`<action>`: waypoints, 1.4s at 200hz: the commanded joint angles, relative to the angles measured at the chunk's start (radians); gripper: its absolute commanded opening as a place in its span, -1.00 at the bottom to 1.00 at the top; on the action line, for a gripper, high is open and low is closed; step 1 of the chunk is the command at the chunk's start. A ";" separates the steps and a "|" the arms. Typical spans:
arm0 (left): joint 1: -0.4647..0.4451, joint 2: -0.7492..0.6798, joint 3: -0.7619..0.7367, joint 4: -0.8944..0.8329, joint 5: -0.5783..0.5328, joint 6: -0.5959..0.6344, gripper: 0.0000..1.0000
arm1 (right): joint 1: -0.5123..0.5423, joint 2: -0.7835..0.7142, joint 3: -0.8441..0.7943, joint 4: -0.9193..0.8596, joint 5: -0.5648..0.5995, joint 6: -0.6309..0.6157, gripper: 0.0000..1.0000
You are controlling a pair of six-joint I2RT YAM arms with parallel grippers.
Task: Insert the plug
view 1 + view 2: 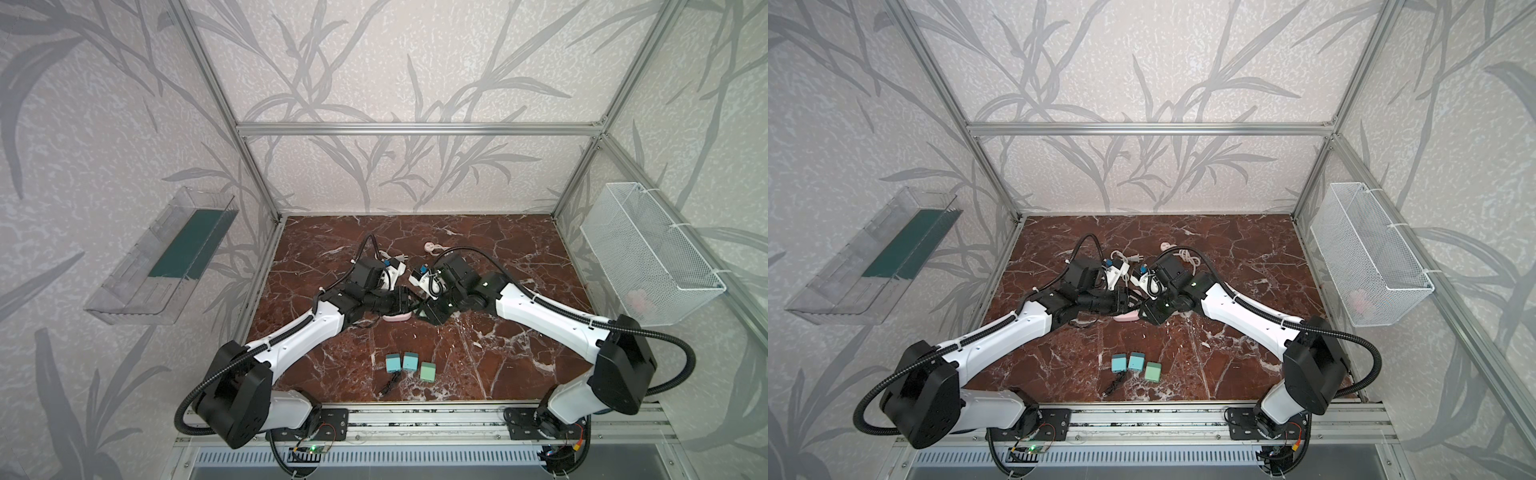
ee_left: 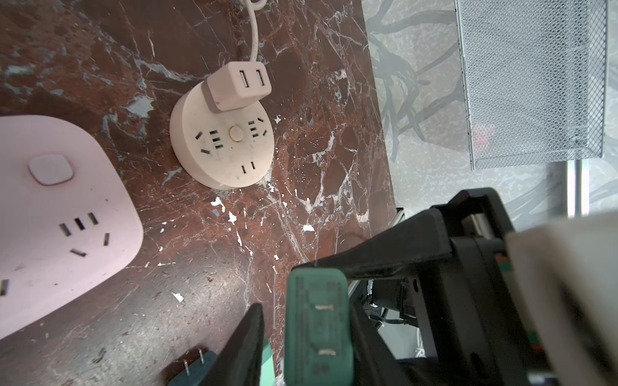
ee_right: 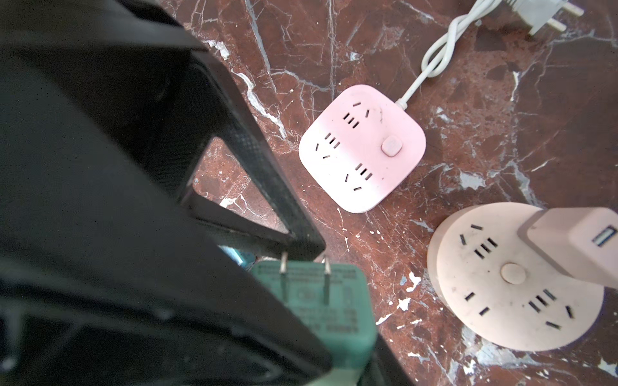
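**Green plug (image 2: 317,327) held up between two arms, prongs bare**

Green plug fills the bottom of the left wrist view, prong face toward the lens, up off the red marble bench (image 1: 498,353). So the right jaws are pinching it. In the right wrist view the green plug (image 3: 351,317) sits wedged in black, with its two prongs sticking out free. The left jaws are spread around the same plug. One finger (image 2: 244,347) stands off it with a sliver of bench showing in the gap. The other side looks pressed against it, but honestly I can't tell for sure.

In both top views the arms meet nose to nose about mid-bench, over the pink square power strip (image 1: 397,318), which is mostly hidden under them. The wrist views show it properly: three socket groups and a button. Its white cord (image 3: 441,56) runs off to a white wall plug (image 3: 535,16).

Near it, not touching, is a round beige strip (image 2: 222,140) with a USB adapter (image 2: 239,85) standing on its top.

Toward the front edge are two teal plugs (image 1: 392,363) side by side and a pale green plug (image 1: 428,371) just beside them. A small black cable (image 1: 390,382) lies in front of those. A wire basket (image 1: 648,257) hangs on the right wall and a clear tray (image 1: 166,257) on the left.
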 commanded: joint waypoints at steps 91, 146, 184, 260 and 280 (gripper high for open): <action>-0.005 0.017 -0.001 -0.007 -0.002 0.009 -1.00 | -0.001 0.001 0.065 0.029 0.032 -0.004 -1.00; -0.005 0.002 0.007 0.010 -0.058 0.000 -1.00 | -0.013 0.009 0.088 0.039 0.041 0.034 -0.20; -0.001 -0.011 0.001 0.018 -0.106 0.001 -1.00 | -0.077 -0.054 0.051 0.058 -0.039 0.100 0.00; 0.017 -0.027 -0.024 0.266 -0.227 -0.134 -1.00 | -0.230 -0.188 -0.088 0.232 -0.198 0.362 0.25; 0.029 -0.032 -0.052 0.408 -0.259 -0.228 -1.00 | -0.265 -0.197 -0.150 0.386 -0.255 0.519 0.25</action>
